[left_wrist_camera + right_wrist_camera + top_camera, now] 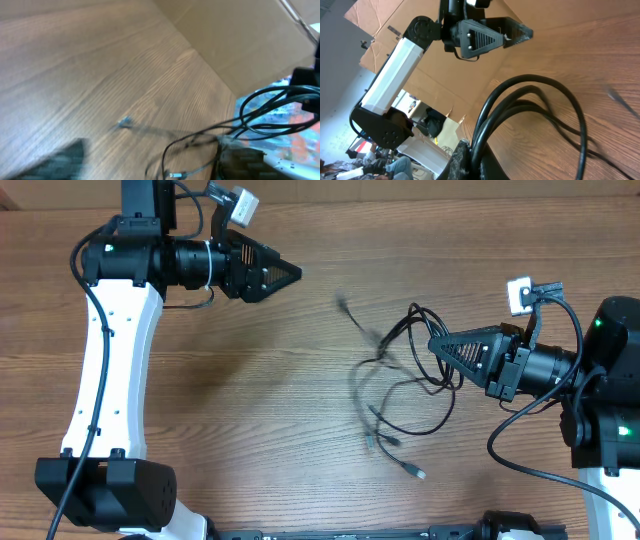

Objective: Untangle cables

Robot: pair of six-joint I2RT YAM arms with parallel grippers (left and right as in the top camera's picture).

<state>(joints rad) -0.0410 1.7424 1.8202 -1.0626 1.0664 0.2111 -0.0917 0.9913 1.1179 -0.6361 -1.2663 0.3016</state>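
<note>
Thin black cables (400, 385) hang tangled above the wooden table right of centre. One plug (418, 473) trails toward the front. Another cable end (345, 307) is blurred at the tangle's upper left. My right gripper (437, 343) is shut on the tangle's right side. In the right wrist view several cable loops (530, 95) rise from its pinched fingers (465, 157). My left gripper (290, 273) is at the back left, well away from the cables. In its wrist view the left gripper (150, 160) is open, its fingers (57, 162) wide apart and holding nothing. Beyond them lie cables (200, 137) and a plug (175, 175).
Cardboard panels (240, 40) stand beyond the table's far edge. The left arm's white link (105, 360) runs along the left side. The right arm's base (605, 380) sits at the right edge. Bare wood lies between the left gripper and the tangle.
</note>
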